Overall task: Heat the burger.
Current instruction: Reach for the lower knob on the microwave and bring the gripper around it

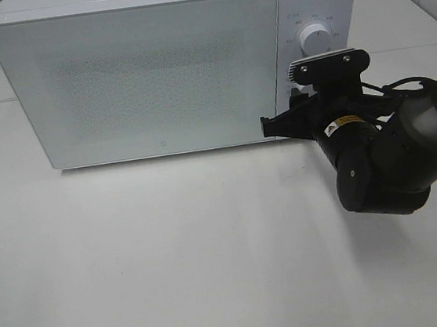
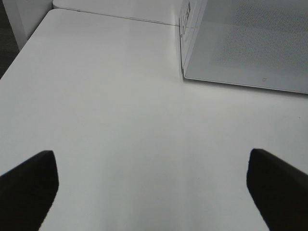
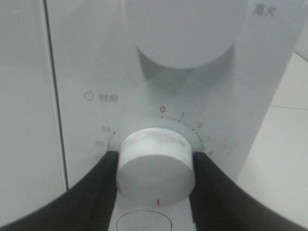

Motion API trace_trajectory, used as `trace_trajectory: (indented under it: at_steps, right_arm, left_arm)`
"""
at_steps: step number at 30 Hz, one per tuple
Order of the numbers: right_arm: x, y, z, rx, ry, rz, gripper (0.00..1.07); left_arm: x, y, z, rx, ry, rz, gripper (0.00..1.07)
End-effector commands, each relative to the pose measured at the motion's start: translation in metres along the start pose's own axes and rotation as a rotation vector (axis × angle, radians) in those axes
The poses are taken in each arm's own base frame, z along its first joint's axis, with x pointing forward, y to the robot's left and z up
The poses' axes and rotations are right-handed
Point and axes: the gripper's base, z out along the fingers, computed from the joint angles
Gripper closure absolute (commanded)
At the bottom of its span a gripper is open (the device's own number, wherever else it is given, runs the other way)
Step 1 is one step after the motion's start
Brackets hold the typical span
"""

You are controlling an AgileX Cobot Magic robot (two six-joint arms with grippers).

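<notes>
The burger is hidden from every view. The white microwave (image 1: 152, 68) stands at the back of the table with its door shut. In the right wrist view my right gripper (image 3: 155, 158) is at the control panel, its black fingers (image 3: 103, 183) pressed on both sides of the lower white timer knob (image 3: 154, 144). The red mark on that knob points downward. From above, this gripper (image 1: 306, 100) covers the lower knob. My left gripper (image 2: 154, 187) is open over bare table, off the microwave's (image 2: 250, 43) front left corner, with nothing between its fingers.
A second white knob (image 1: 316, 39) sits higher on the panel, above my right gripper, and shows large in the right wrist view (image 3: 183, 29). The white table (image 1: 174, 255) stretches in front of the microwave. A round button (image 3: 144, 224) lies below the timer knob.
</notes>
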Motion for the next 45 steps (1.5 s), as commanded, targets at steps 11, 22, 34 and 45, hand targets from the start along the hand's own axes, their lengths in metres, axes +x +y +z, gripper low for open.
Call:
trace_trajectory:
  at_steps: [11,22,34,45]
  right_arm:
    - [-0.027,0.003,0.003,-0.027,-0.207,-0.033,1.07]
    - [-0.034,0.01,0.001,-0.147,-0.269,0.287,1.07]
    - [-0.037,0.009,0.0,-0.268,-0.224,1.158,1.07]
    - [-0.037,0.009,0.0,-0.335,-0.159,1.666,1.07]
  left_arm:
    - [0.001,0.0,-0.002,-0.003,-0.03,-0.001,0.06]
    - [0.001,0.0,-0.002,-0.003,-0.03,-0.001,0.06]
    - [0.001,0.0,-0.002,-0.003,-0.03,-0.001,0.06]
    - [0.001,0.0,-0.002,-0.003,-0.03,-0.001,0.06]
